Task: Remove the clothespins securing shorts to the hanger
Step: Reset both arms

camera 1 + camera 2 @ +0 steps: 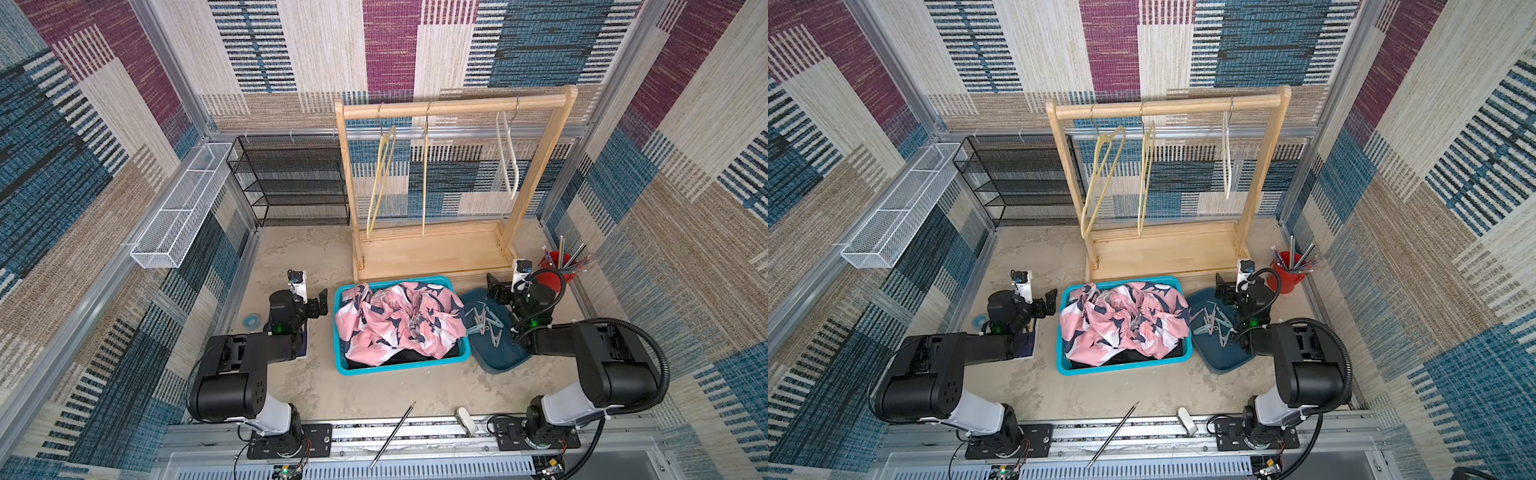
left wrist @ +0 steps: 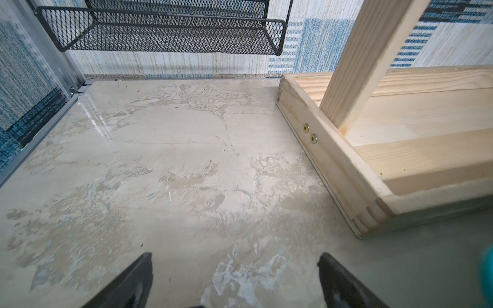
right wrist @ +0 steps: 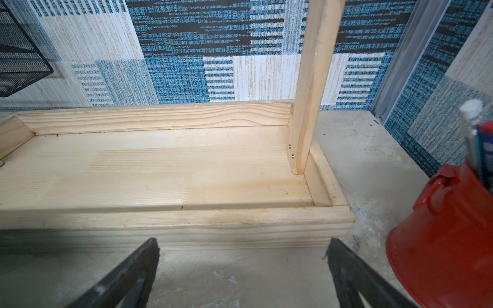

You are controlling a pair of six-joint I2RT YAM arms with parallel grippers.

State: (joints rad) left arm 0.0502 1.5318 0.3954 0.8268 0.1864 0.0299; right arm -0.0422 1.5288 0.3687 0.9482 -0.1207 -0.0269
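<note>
Left jaws, foot of the left wrist view: apart, nothing between them, over bare bench (image 2: 173,173). Right jaws likewise apart and empty.

Hangers (image 1: 425,174) on the wooden rack (image 1: 453,106), upper centre: all bare. Shorts (image 1: 399,322) heaped in the teal basket (image 1: 338,336), mid-frame. Clothespins (image 1: 484,322) lie in the blue tray (image 1: 505,357) just right of it; the count is unclear. Task looks finished.

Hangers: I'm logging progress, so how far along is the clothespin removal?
Done: three hangers hang bare; shorts lie in the basket, clothespins in the tray. In hand: nothing; left fingers and right fingers stand open, empty. Left: nothing visible.
</note>
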